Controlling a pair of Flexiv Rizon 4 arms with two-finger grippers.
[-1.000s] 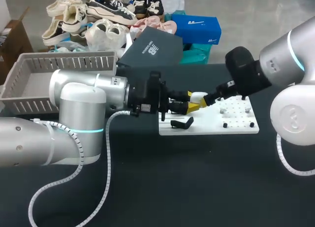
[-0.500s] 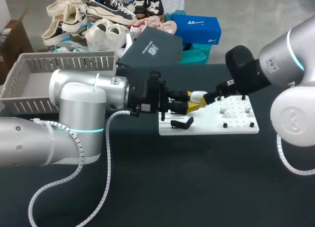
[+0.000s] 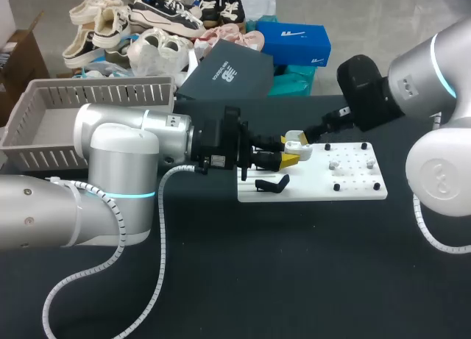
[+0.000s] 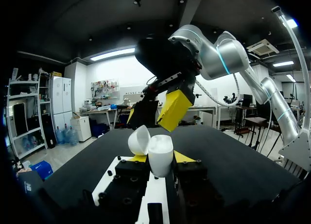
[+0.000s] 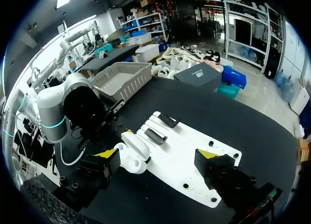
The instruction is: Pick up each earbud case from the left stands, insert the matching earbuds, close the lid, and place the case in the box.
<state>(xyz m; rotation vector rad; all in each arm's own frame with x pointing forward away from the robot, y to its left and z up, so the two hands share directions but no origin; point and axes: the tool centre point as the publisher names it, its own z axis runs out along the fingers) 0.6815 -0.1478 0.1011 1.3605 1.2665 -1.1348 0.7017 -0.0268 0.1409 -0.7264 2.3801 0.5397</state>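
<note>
Centre frame, above the dark tabletop [image 3: 294, 265] and white stand board [image 3: 353, 186], the left claw [image 3: 287, 152] grips the white earbud case [image 3: 296, 146], lid [image 4: 138, 139] open. Just beyond it, the right claw [image 5: 158, 155] hangs open and empty. Holding the case level and steady should ease inserting the earbuds [image 3: 333, 165]. The grey box [image 3: 44, 126] sits upper left.

Bright, even overhead light on the black tabletop [image 3: 294, 273], ceiling strips [image 4: 112, 54] blazing in the left wrist view, the white earbud case [image 4: 160, 155] gleaming, a soft sheen along the silver left arm [image 3: 118, 151].
</note>
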